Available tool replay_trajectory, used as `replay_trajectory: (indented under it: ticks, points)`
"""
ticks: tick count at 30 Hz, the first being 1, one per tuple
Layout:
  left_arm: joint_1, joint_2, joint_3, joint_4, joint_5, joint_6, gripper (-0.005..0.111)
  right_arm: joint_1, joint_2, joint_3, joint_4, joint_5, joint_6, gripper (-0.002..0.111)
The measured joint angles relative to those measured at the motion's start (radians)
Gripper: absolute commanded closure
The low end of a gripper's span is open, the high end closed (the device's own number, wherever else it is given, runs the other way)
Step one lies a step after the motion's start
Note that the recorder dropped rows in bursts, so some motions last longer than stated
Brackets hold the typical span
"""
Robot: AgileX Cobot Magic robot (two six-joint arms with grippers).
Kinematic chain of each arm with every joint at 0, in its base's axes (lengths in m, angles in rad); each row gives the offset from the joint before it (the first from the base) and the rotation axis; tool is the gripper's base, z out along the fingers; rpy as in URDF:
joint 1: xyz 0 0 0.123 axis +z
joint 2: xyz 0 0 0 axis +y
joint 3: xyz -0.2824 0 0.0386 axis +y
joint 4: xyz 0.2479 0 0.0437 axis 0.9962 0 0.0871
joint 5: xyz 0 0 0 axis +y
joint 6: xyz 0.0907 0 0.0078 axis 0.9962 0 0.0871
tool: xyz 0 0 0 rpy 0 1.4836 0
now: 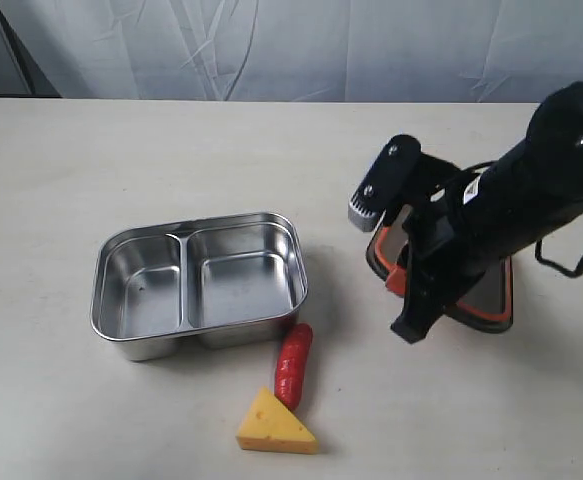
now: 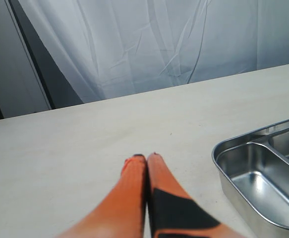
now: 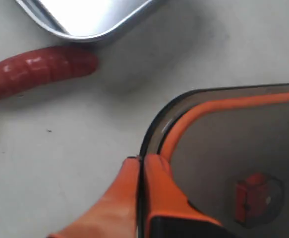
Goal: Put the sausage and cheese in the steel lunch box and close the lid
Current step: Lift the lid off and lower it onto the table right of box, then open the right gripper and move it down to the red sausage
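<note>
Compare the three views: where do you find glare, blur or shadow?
Exterior view: even soft light, faint shadows beside the lunch box and sausage. Left wrist view: the left gripper blurs nearest the lens. Right wrist view: glare bleaches the lunch box corner white; the right gripper looks soft.

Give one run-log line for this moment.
steel lunch box: empty; red toy sausage: table; yellow cheese wedge: table; dark plastic lid: off; left gripper: shut; right gripper: shut

No text, brand or number is reading legibly on the steel lunch box (image 1: 241,275) or the lid (image 3: 223,144); a pale patch (image 1: 470,189) on the right arm (image 1: 531,185) is blurring out.
</note>
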Motion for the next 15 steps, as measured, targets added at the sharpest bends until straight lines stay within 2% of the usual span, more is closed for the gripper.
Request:
replay_trajectory:
  ticks: [3,15]
  points:
    - [0.0,0.0,0.0,0.0,0.0,0.0,0.107,0.078,0.0,0.036,0.021,-0.025,0.002,0.109]
    - [0.0,0.0,0.0,0.0,0.0,0.0,0.107,0.182,0.074,0.058,0.042,0.036,0.024,0.109]
